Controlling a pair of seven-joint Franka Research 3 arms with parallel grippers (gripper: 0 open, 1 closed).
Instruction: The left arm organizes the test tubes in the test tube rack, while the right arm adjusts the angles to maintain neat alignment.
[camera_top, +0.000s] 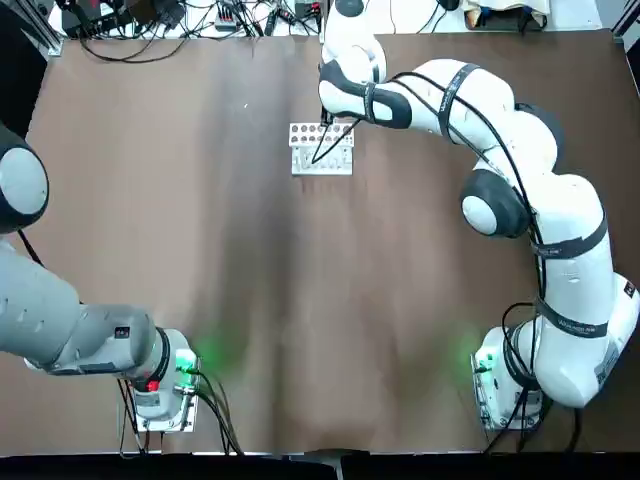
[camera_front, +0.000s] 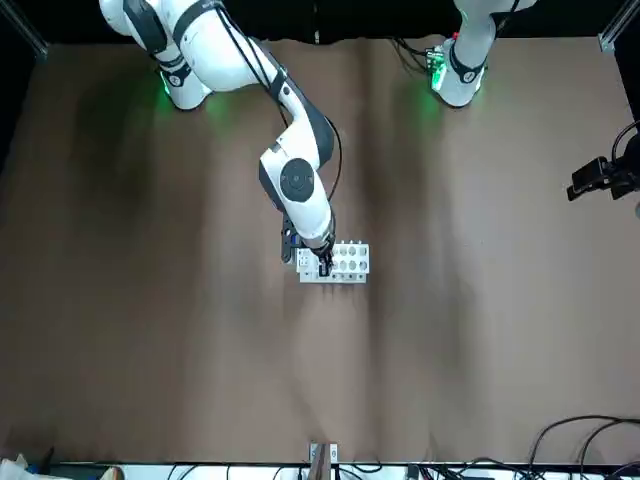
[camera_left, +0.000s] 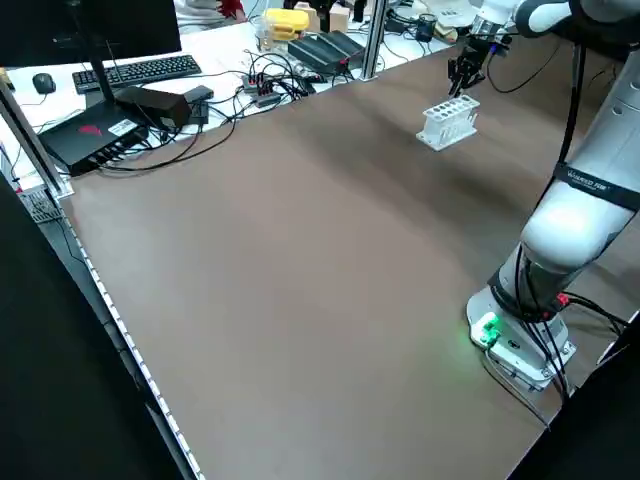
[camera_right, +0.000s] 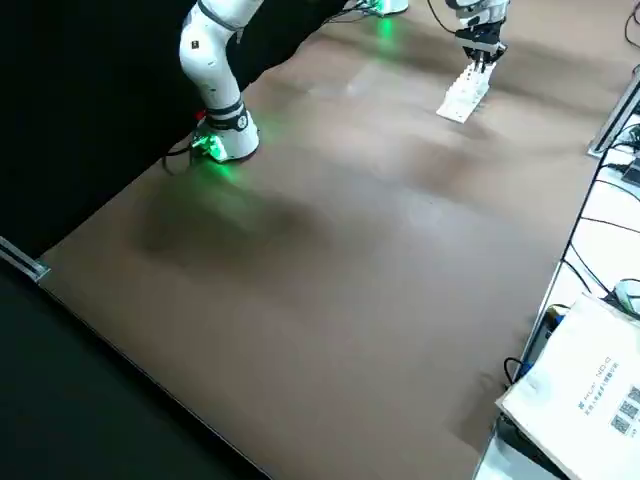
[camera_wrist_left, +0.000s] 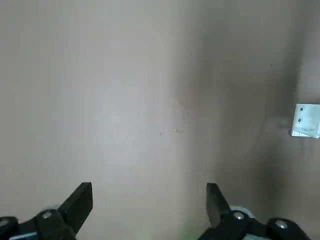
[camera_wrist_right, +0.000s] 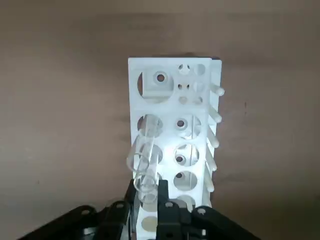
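Note:
The white test tube rack (camera_top: 322, 150) stands on the brown table toward the far middle. My right gripper (camera_wrist_right: 148, 200) hovers right over the rack's end (camera_front: 345, 262) and is shut on one clear test tube (camera_wrist_right: 145, 160). The tube leans, and its lower end sits at a hole in the rack's (camera_wrist_right: 172, 130) outer row. One other clear test tube shows, leaning beside it. The same gripper (camera_top: 327, 122) reaches in from the rack's far side. My left gripper (camera_wrist_left: 149, 197) hangs open over bare table, off to the left, with a corner of the rack (camera_wrist_left: 306, 120) far off.
Cables, a keyboard (camera_left: 135, 70) and boxes lie on the white bench beyond the table's far edge. Both arm bases (camera_top: 165, 395) (camera_top: 505, 385) glow green at the near edge. Wide bare tabletop lies between the bases and the rack.

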